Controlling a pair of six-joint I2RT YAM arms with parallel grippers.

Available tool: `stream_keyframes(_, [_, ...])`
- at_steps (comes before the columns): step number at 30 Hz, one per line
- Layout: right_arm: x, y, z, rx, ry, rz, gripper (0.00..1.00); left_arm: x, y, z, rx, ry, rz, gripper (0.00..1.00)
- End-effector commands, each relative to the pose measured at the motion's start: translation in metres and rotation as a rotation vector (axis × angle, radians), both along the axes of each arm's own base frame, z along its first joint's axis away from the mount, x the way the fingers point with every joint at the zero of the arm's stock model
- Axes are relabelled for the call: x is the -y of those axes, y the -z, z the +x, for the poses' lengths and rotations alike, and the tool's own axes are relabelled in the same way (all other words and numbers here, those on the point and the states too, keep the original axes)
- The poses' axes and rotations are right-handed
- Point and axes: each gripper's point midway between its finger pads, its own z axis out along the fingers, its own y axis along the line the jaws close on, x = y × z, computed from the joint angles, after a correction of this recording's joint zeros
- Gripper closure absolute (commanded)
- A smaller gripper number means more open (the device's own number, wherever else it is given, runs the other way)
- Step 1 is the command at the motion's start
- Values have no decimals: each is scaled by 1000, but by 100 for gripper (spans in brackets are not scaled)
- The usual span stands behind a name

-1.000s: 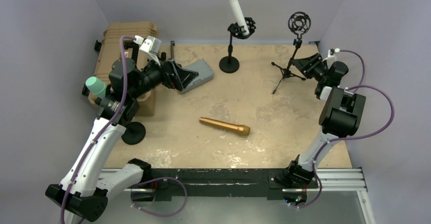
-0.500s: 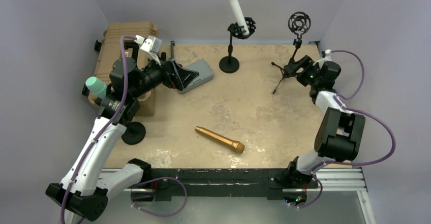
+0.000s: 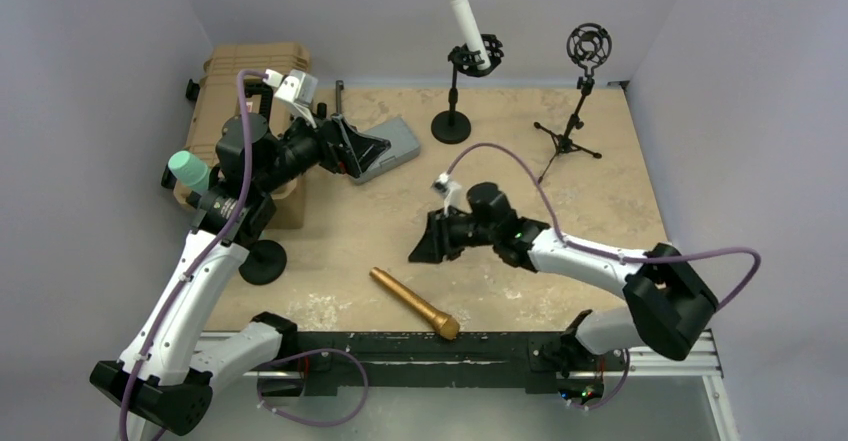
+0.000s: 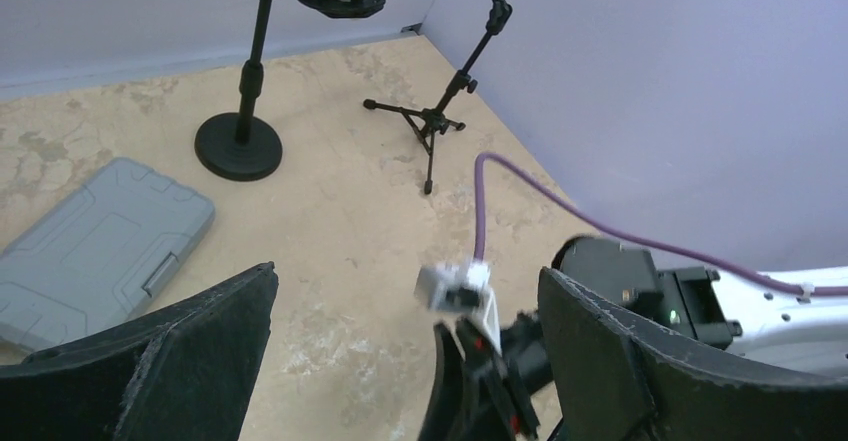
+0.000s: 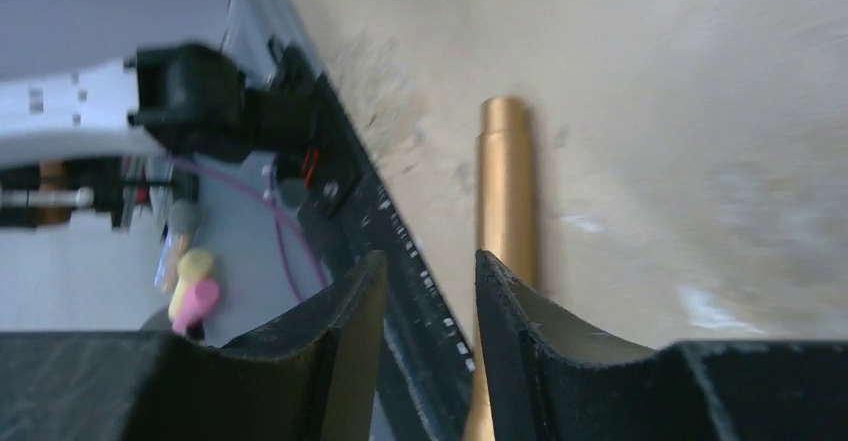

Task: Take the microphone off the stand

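Top external, gold microphone (image 3: 414, 303) lying flat, just nearside of right pincer (image 3: 417, 252)

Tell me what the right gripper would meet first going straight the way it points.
The right gripper would likely meet the gold microphone lying on the table; depth is unclear.

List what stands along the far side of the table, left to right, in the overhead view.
From the left: tan hard case → grey flat case → white microphone in its round-base stand → empty tripod stand.
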Motion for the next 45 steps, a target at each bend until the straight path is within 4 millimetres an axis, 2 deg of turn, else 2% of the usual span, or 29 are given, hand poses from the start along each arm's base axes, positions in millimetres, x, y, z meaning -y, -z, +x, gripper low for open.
stream_keyframes(1, [-53,6,-58,-49,-191,14,64,-1,-9,-1,40,-11,-4,0])
stream_keyframes(5, [-90,39,-95,-74,-293,-65,66,-6,-6,3,45,-44,13,0])
stream_keyframes(8, [-102,56,-106,-54,-305,-119,66,-9,-3,6,44,-64,28,0])
stream_keyframes(12, [-94,83,-96,-13,-250,-253,67,-6,-2,6,37,-50,24,0])
stream_keyframes(18, [-64,118,-81,23,-169,-440,68,-5,-3,5,37,-41,22,0])
stream_keyframes(30, [-44,125,-71,50,-87,-507,68,-3,-2,5,32,-29,20,0])
stream_keyframes(37, [-37,114,-54,112,-22,-552,66,-3,-3,4,32,-26,17,0])
stream_keyframes(45, [-15,110,-26,176,94,-652,64,-2,-3,4,32,-24,15,0])
